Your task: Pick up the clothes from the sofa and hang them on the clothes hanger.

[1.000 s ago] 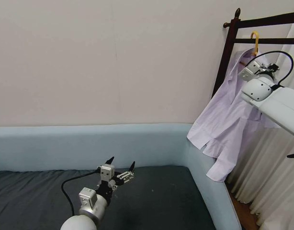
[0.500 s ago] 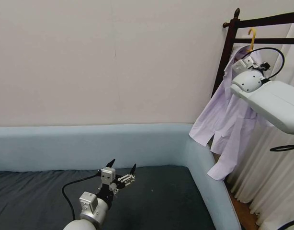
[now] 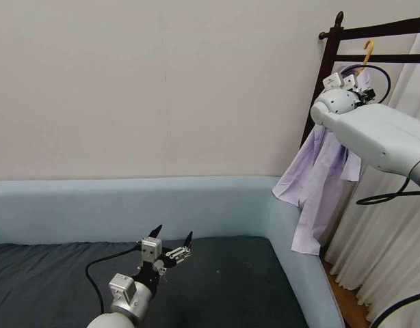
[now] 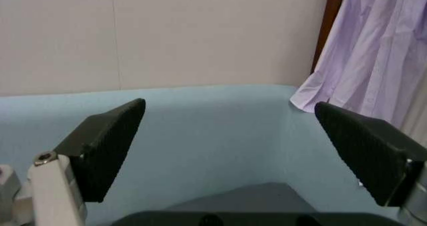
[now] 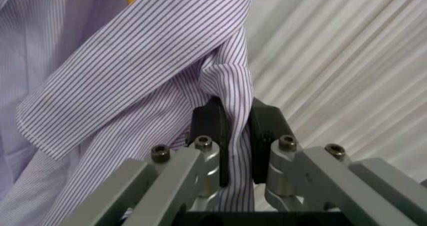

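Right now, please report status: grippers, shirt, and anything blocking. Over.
Right gripper shut on striped shirt, up at wooden rack by yellow hanger. Left gripper open, empty, low over sofa seat. No obstruction seen.

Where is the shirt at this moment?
In the head view the shirt hangs at the right, against the wooden rack past the sofa's end, pinched in the right pincer.

lilac cotton shirt (image 5: pixel 120 85), fine purple pinstripes | pale blue upholstered sofa (image 3: pixel 128 205) | dark brown wooden rack (image 3: pixel 327 65) | yellow hanger hook (image 3: pixel 366 48)
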Tool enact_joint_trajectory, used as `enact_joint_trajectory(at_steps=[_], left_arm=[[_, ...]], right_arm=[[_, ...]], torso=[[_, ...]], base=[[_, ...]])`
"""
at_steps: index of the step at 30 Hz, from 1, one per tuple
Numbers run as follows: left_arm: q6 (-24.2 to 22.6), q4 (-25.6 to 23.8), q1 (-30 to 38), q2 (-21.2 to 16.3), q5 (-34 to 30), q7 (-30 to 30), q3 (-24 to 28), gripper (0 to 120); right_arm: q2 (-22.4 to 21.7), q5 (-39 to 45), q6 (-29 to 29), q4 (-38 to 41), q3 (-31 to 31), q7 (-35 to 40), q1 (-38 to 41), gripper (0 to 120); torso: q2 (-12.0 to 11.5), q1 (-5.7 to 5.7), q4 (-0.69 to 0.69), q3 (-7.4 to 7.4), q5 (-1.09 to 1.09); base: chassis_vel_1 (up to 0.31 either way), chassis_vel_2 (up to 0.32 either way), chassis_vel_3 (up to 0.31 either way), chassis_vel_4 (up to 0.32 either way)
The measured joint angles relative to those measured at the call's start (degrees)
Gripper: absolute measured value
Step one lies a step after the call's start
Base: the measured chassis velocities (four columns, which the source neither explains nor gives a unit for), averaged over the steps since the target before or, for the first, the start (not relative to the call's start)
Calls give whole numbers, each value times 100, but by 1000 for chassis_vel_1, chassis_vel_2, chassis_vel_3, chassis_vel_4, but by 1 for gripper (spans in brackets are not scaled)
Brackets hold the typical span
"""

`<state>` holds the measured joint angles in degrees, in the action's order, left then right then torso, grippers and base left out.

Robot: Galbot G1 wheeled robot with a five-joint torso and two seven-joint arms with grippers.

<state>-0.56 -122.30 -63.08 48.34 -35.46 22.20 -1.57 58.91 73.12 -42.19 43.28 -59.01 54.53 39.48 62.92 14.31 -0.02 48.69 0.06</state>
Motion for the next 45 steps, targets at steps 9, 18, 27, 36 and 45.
enact_joint_trajectory(at_steps=[9,18,27,36,45], left_arm=[[15,-44,-55,19,0,-13,-1,100],[31,-72,-176,22,6,-25,-41,100],[39,-89,-270,22,32,-35,-55,100],[44,-70,-324,25,68,-35,-75,100],[148,-88,-658,125,121,-98,-246,100]], right_arm=[[95,243,2,-166,-228,10,63,8],[207,186,5,-279,-110,-47,53,26],[200,-314,5,-147,176,-208,1,52],[-684,-383,19,1645,758,-287,-239,85],[-2151,-806,752,4433,2100,-948,-1568,100]], torso=[[0,0,0,0,0],[0,0,-1,0,-1],[0,0,0,0,-1],[0,0,-2,0,0],[1,-1,-1,-1,0]], base=[[0,0,0,0],[0,0,0,0],[0,0,0,0],[0,0,0,0],[0,0,0,0]])
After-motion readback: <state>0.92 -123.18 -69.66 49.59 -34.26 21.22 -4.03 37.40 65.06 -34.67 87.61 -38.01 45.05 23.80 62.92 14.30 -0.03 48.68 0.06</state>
